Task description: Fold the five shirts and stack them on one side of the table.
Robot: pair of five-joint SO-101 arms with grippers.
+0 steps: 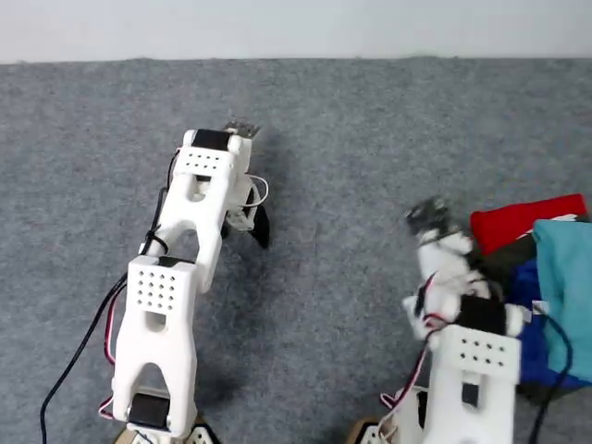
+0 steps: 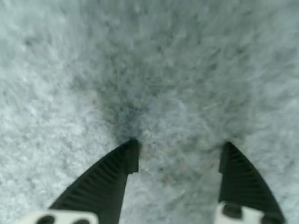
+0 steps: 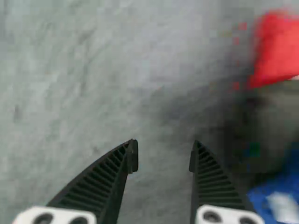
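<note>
Beneath me spreads a grey, felt-like table cover [image 1: 370,139]. A pale, plain wall [image 1: 296,28] runs along its far edge.

The flat felt-like table covering [image 1: 370,139] is mottled grey, flecked light and dark; the plain wall strip [image 1: 296,28] is off-white; the boxy plastic left arm [image 1: 162,296] and boxy plastic right arm [image 1: 476,361] are white, each with a grid of small dark holes; the left gripper [image 2: 181,144] and right gripper [image 3: 164,142] have black ribbed fingers on white bases; the crumpled red cloth shirt [image 1: 523,220] is plain; the teal cloth shirt [image 1: 566,273] is plain; the royal-blue cloth shirt [image 1: 525,282] bears a small white patch; the dark cloth shirt [image 1: 499,262] is near black; the thin cable [image 1: 79,351] is black.
</note>
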